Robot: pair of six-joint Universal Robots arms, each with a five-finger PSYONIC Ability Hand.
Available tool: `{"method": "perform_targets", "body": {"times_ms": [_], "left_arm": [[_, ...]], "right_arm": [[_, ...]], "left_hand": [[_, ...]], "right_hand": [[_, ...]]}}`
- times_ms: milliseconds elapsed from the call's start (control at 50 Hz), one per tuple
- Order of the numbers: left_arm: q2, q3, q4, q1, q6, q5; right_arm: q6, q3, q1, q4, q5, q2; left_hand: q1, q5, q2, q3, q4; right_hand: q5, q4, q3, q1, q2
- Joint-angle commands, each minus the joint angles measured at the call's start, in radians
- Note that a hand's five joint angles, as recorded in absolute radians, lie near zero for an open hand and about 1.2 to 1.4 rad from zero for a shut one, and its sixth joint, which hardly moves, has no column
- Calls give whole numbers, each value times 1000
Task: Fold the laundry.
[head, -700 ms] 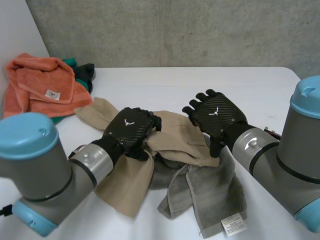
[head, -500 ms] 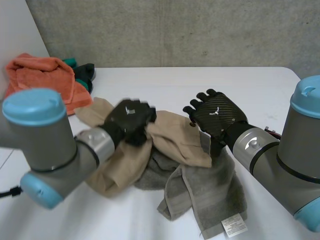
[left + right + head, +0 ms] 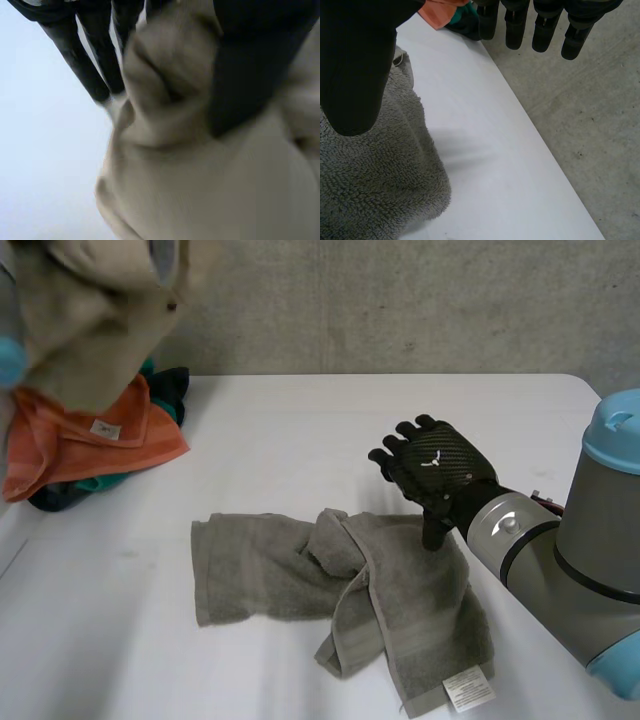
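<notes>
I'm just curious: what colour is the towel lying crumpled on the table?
Grey. The towel shows best in the head view.

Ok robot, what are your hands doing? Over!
Left hand shut on beige cloth, held high. Right hand open at edge of crumpled grey towel. Orange pile aside, nothing blocking.

We mark a plain beige cloth (image 3: 90, 310), a plain grey towel (image 3: 280, 565) with a white tag (image 3: 468, 687), an orange towel (image 3: 100, 440) over a teal cloth (image 3: 100, 483), a black left hand (image 3: 250, 65), a black right hand (image 3: 437, 468), a white table (image 3: 300, 430) and a mottled grey wall (image 3: 400, 300).
</notes>
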Motion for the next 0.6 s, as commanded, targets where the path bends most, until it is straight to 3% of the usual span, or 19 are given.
{"method": "perform_targets", "body": {"times_ms": [20, 220, 460, 600], "left_arm": [[46, -241, 13, -24, 8, 146], [224, -635, 36, -93, 40, 214], [345, -1147, 36, -242, 86, 428], [245, -1168, 82, -337, 100, 395]], "right_arm": [[0, -2, -2, 5, 0, -4], [-10, -5, 1, 51, 2, -10], [-123, -8, -40, 191, 3, 19], [-94, 12, -48, 211, 12, 58]], "left_hand": [[-413, -501, -474, -498, -489], [-413, -501, -474, -498, -489], [-398, -485, -459, -482, -474], [-401, -488, -461, -485, -477]], "right_hand": [[-38, -28, -29, -44, -30], [-38, -28, -29, -44, -30], [-38, -28, -29, -44, -30], [-38, -28, -29, -44, -30]]}}
